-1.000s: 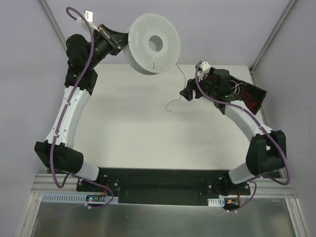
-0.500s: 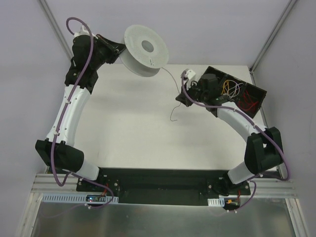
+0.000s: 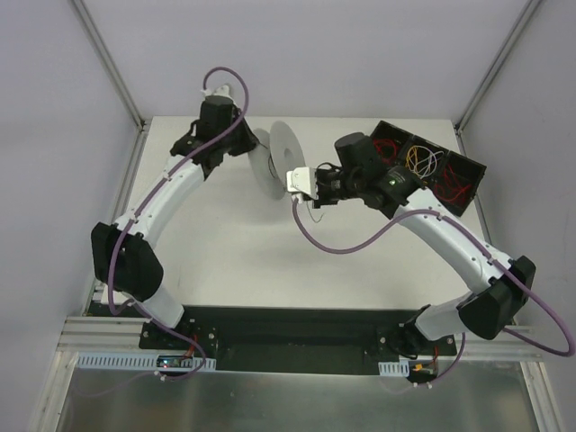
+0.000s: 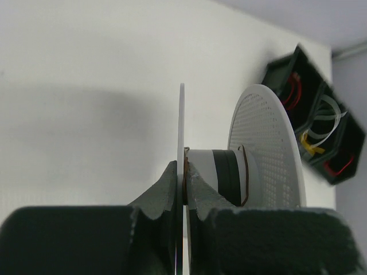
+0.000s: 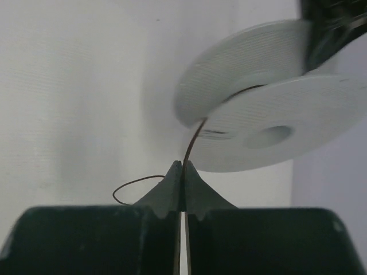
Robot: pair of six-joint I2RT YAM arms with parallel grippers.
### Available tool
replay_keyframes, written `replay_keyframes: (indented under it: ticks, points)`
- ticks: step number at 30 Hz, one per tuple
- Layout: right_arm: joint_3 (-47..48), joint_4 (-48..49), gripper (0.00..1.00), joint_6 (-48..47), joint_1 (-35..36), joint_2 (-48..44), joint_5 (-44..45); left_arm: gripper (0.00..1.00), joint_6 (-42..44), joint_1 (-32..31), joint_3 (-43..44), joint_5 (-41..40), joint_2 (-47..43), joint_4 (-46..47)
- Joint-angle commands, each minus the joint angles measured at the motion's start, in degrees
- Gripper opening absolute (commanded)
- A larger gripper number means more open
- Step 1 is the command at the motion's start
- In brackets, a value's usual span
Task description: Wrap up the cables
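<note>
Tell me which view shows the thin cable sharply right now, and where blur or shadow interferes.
Right wrist: cable crisp between right pincer and spool; top-right corner blurred. Left wrist: left pincer soft-focus, broad shadow on table. Top external: evenly lit, cable barely resolves.

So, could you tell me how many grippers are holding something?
2. The left gripper pinches one flange of the spool; the right gripper pinches the cable running to the spool. Both are plainly visible.

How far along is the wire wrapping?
Done: about one turn of wire lies on the spool. In hand: the left tool clamps its flange, while the right tool pinches the wire leading to it. Left: the loose tail beyond the right tool.
</note>
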Motion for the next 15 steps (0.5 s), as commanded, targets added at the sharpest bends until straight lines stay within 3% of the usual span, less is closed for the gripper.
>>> replay_keyframes:
  ticks: [1,11,15]
  points:
    - [7.59,-3.61,0.0,-11.91,-0.76,-0.11,5.37,0.0,11.21,-5.02,-4.86,1.06,-3.76,2.54]
    - [20.87,1.05,0.0,-1.65,-6.55,9.38,5.03,0.0,16.66,-8.99,-11.46,10.46,-7.45,3.67]
    - [24.47,0.61,0.0,3.1,-11.29,13.42,3.28,0.0,23.68,-8.82,-16.81,23.88,-12.18,10.42]
